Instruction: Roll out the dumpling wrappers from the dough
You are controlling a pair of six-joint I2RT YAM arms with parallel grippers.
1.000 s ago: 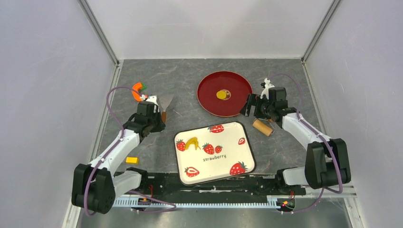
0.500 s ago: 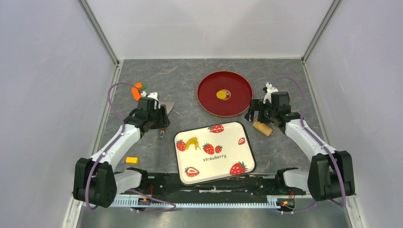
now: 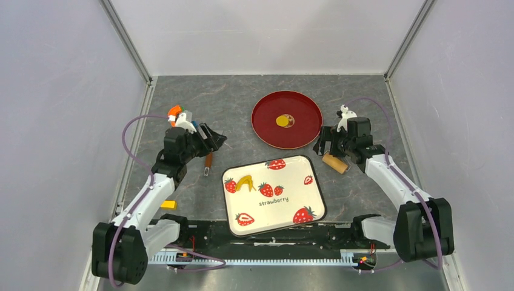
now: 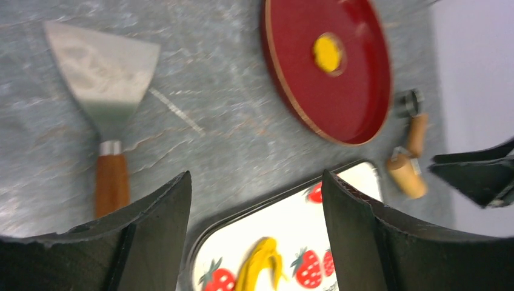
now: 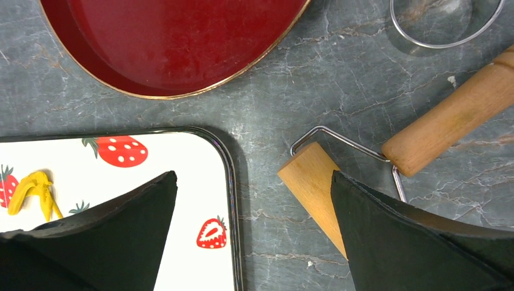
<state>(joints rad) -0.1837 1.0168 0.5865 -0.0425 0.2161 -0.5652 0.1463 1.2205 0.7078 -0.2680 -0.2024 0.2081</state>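
The dumpling wrapper [image 3: 282, 120], a small flat yellow disc, lay near the middle of the red plate [image 3: 303, 108] on the far part of the counter [image 3: 236, 97]. The left gripper [image 3: 210, 137] was released, its jaws wide apart and holding nothing. It hung over the blade end of the scraper [image 4: 103, 73], which lay flat on the counter (only its wooden handle showed from overhead). The right gripper [image 5: 251, 182] was likewise spread wide and empty, hovering over the gap between the strawberry tray [image 5: 194, 182] and the wooden roller [image 5: 312, 185]. One of its fingers overlapped the roller's near end in the wrist view; whether they touched could not be told. A curved yellow scrap [image 3: 245, 182] lay on the tray's left part.
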